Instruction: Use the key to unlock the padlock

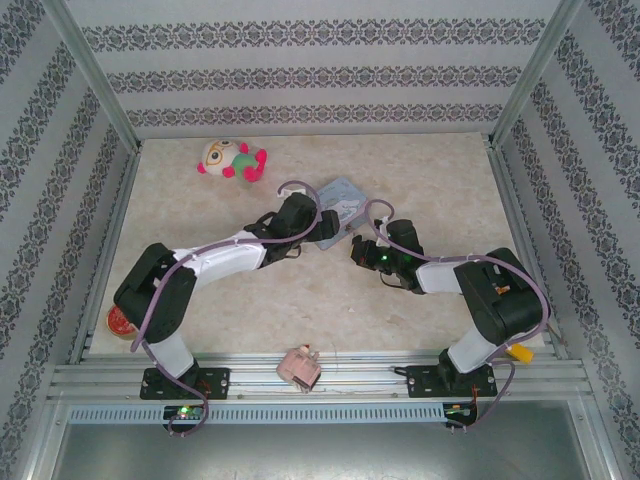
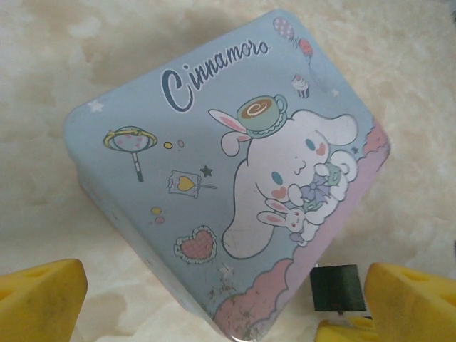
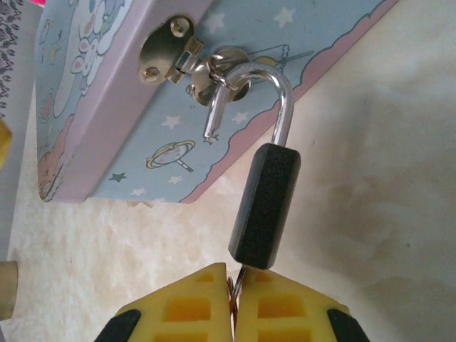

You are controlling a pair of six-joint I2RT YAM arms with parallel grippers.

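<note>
The padlock (image 3: 265, 206), a small black body with a silver shackle (image 3: 283, 107), hangs from the hasp (image 3: 171, 48) of the pale blue cartoon tin (image 3: 92, 107). The shackle's short leg is out of the body. A thin key (image 3: 239, 279) enters the body's lower end, and my right gripper (image 3: 234, 299) is shut on it. My left gripper (image 2: 224, 299) is open over the tin (image 2: 228, 164), one yellow finger (image 2: 43, 292) on each side. The padlock's dark body (image 2: 337, 288) lies by the right finger. From above, both grippers (image 1: 325, 225) (image 1: 360, 250) meet at the tin (image 1: 345, 198).
A plush toy (image 1: 232, 158) lies at the back left of the table. A pink blocky object (image 1: 299, 368) sits on the front rail between the arm bases. A red round thing (image 1: 120, 322) lies by the left arm. Patterned walls close in three sides.
</note>
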